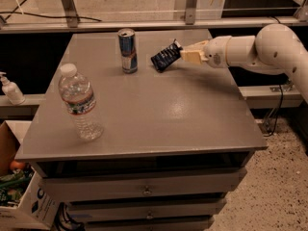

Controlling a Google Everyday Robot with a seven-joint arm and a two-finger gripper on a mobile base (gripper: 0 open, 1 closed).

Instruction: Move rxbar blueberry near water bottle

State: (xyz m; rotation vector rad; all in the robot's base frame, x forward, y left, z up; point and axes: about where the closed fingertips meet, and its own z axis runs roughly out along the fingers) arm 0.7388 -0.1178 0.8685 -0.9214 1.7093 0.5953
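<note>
A grey table (pixel 168 114) with drawers under its top filled most of the view. The robot's white arm (pixel 269 49) reached in from the right, across the table's far right corner. A cardboard box (pixel 24 201) stood on the floor at the lower left.

On the table's near left part stood the water bottle (pixel 79 102), upright, cap on. A blue-and-silver can (pixel 128 51) stood upright toward the far edge, well apart from the water bottle. A small pump bottle (pixel 10 88) sat off the table to the left.

The snack bar (pixel 166 57) hung tilted just to the right of the can, its right end raised and its left end low over the tabletop. The gripper (pixel 185 54) had its jaws closed on that raised end, the tan fingers (pixel 193 57) pinching the wrapper.
</note>
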